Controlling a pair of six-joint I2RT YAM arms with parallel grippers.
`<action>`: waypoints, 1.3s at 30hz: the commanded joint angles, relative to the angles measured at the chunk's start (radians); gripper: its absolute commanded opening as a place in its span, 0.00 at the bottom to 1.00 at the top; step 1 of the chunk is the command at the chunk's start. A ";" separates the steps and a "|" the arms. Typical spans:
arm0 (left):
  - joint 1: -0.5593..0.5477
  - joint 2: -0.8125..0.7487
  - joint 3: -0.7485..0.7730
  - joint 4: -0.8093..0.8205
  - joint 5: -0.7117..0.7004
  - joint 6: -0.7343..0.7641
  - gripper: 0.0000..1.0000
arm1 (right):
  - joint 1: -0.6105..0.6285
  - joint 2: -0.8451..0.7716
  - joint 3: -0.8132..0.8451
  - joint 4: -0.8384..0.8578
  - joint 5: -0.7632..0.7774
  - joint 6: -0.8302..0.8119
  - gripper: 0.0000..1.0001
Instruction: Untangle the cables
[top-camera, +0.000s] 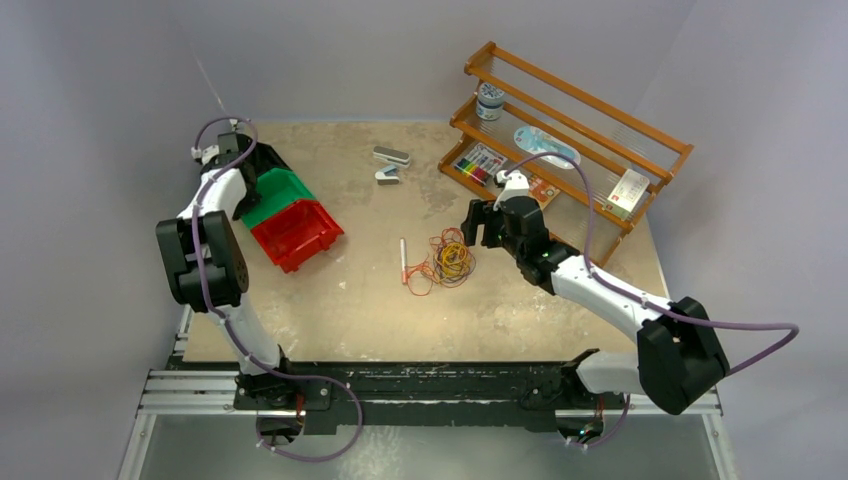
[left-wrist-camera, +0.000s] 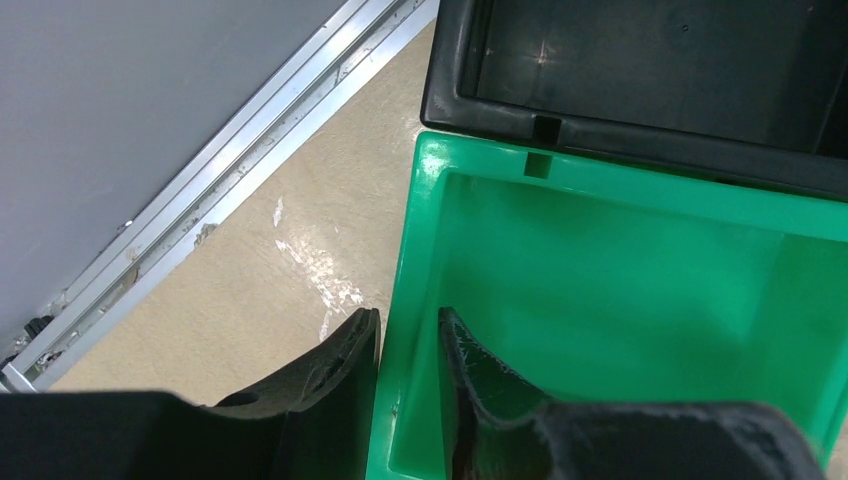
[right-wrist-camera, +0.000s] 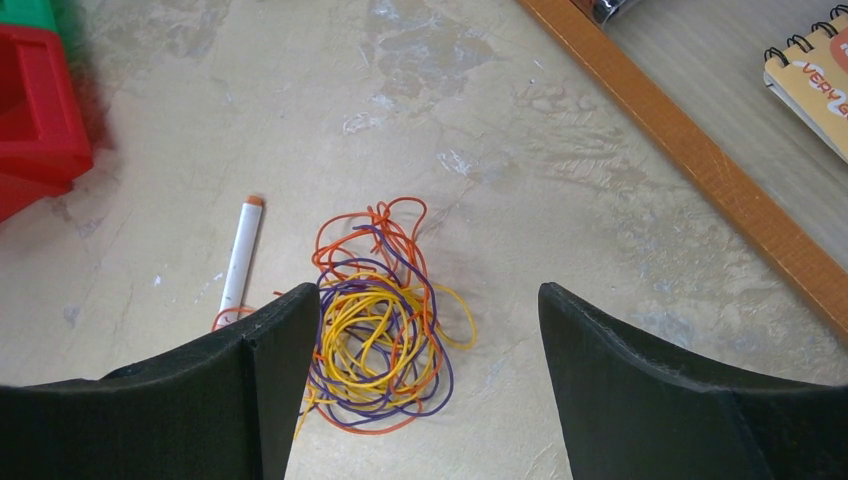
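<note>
Cables (right-wrist-camera: 380, 330) on bench (top-camera: 380, 310), one loose tangle of orange, yellow and purple loops, white pen (right-wrist-camera: 240, 255) just beside. Right gripper (right-wrist-camera: 428, 290) above them, jaws spread wide, gripping nothing. Farther left, red bin (top-camera: 298, 232), green bin (left-wrist-camera: 600, 270), black bin (left-wrist-camera: 640, 70) side by side in a row. Left gripper (left-wrist-camera: 408, 322) tipped down at green bin, jaws narrow astride its wall; clamped or not, cannot tell. Far right, wooden rack (top-camera: 575, 100) holding tin (top-camera: 490, 100), marker set (top-camera: 480, 163), notebook (right-wrist-camera: 815, 80), box (top-camera: 628, 192).

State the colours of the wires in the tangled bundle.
Orange, yellow and purple wires make up the cables; the right wrist view shows them best.
</note>
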 joint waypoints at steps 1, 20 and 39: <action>0.010 0.022 0.050 -0.006 -0.012 0.045 0.25 | 0.000 -0.033 -0.004 0.049 -0.008 -0.016 0.82; 0.003 0.064 0.144 0.062 0.259 0.331 0.13 | 0.000 -0.037 -0.001 0.048 -0.031 -0.027 0.82; -0.204 0.124 0.189 -0.035 0.369 0.744 0.11 | 0.000 -0.036 0.019 0.033 -0.094 -0.056 0.82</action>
